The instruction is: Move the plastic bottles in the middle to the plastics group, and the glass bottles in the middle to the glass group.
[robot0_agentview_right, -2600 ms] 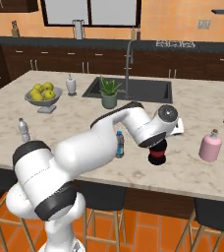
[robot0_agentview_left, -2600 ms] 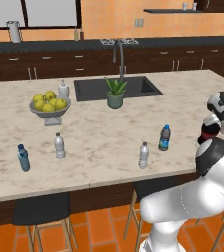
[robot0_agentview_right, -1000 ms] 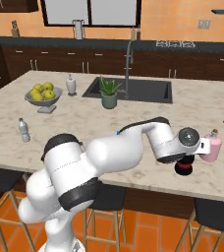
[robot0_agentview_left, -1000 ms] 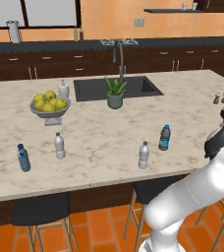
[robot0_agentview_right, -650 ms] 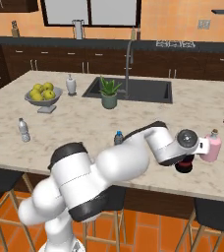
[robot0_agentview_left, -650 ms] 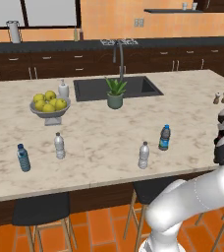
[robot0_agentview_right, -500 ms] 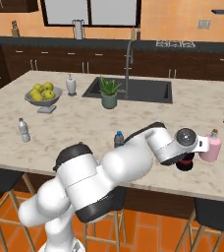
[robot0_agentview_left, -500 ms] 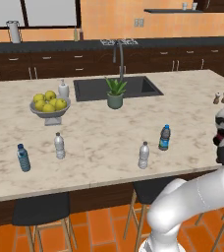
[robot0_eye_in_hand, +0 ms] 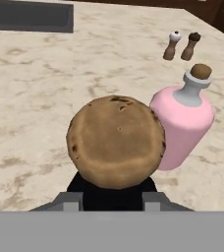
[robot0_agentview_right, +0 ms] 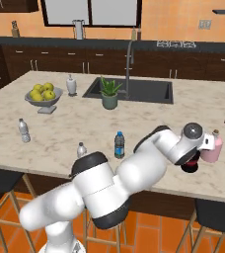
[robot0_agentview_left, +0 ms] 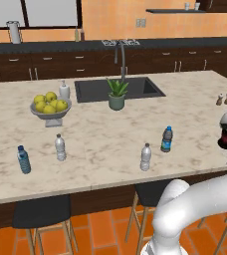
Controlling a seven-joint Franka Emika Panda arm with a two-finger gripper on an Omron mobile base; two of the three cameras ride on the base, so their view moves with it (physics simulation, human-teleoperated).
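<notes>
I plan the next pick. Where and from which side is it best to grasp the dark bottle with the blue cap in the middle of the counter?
Probably the body of the dark bottle, below its blue cap, with the gripper coming level from the stool side. It stands upright and slim, with free counter all around; the clear bottle stands apart.

The pale beige marble-look island counter [robot0_eye_in_hand: 45,83] is showing a smooth, faintly veined stone surface. The squat pink glass bottle [robot0_eye_in_hand: 182,125] is looking smooth and softly glossy, with a rough brown cork stopper [robot0_eye_in_hand: 200,71]. The dark, near-black glass bottle [robot0_eye_in_hand: 111,194] is presenting a wide, mottled brown cork-like top [robot0_eye_in_hand: 116,140]. The white robot arm [robot0_agentview_right: 134,175] is gleaming like polished plastic.
</notes>
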